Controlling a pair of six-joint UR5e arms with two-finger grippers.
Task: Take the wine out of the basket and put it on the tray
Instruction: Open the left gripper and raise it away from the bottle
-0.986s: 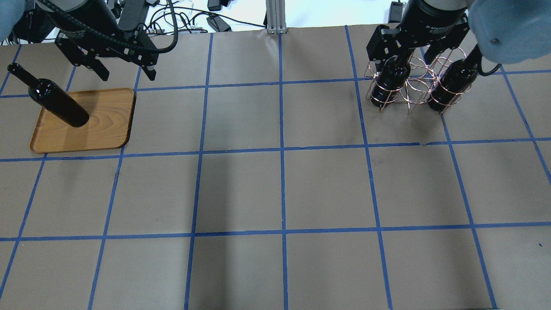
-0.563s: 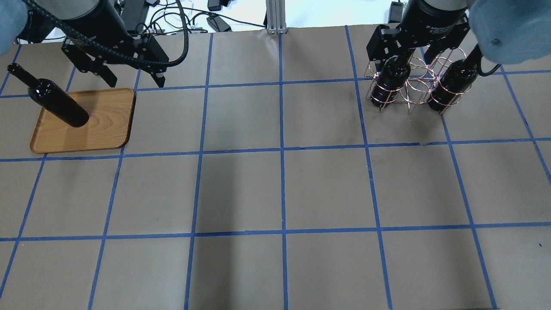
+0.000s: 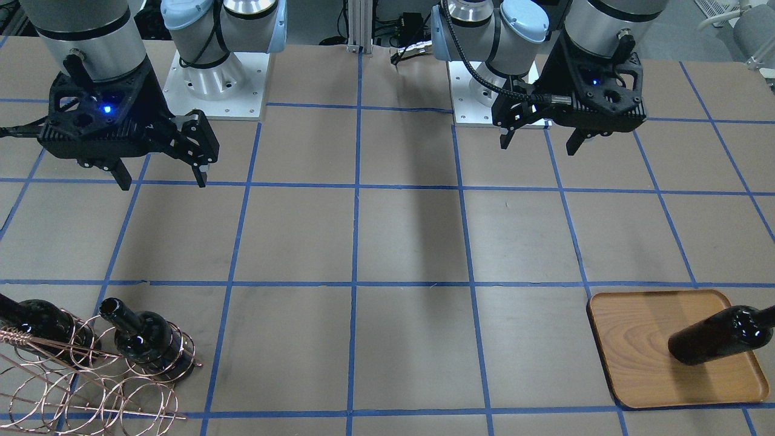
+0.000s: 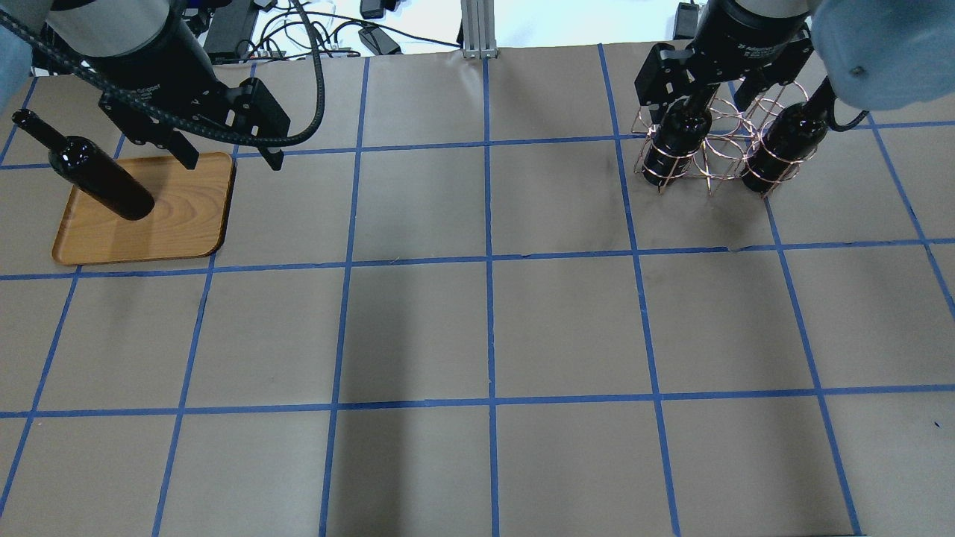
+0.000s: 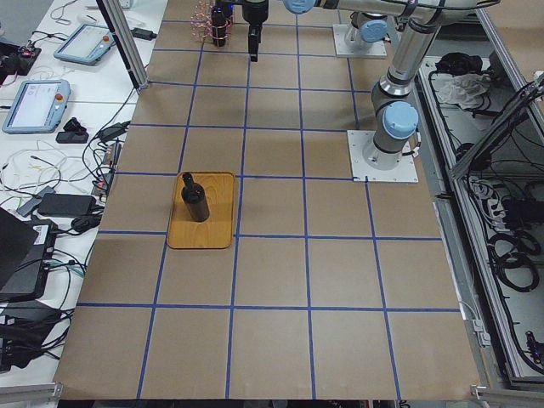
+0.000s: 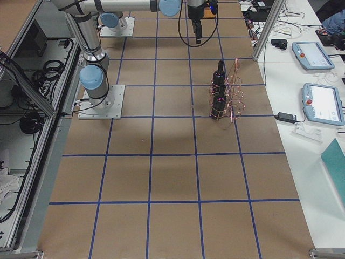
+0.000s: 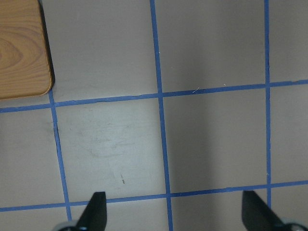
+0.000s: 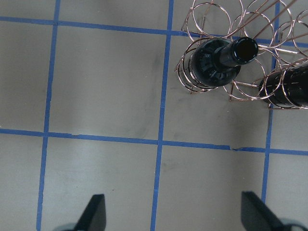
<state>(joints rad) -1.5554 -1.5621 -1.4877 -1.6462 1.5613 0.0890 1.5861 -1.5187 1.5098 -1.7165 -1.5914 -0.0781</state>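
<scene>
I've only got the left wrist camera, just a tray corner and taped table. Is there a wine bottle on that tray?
Observer: Yes, one wine bottle stands upright on the tray.
Operator: How many are in the basket?
Observer: Two, upright in the wire basket: first bottle and second bottle, empty rings between them.
Operator: Is the right gripper holding one?
Observer: No, the right gripper is open and empty, short of the basket.

- We see a brown paper-covered surface (image 4: 567,328) marked by a blue tape grid (image 4: 489,259).
- We note white side benches (image 6: 291,91) holding teach pendants (image 6: 322,103) and cables (image 5: 34,174).
- We spot an aluminium post (image 5: 125,47).
</scene>
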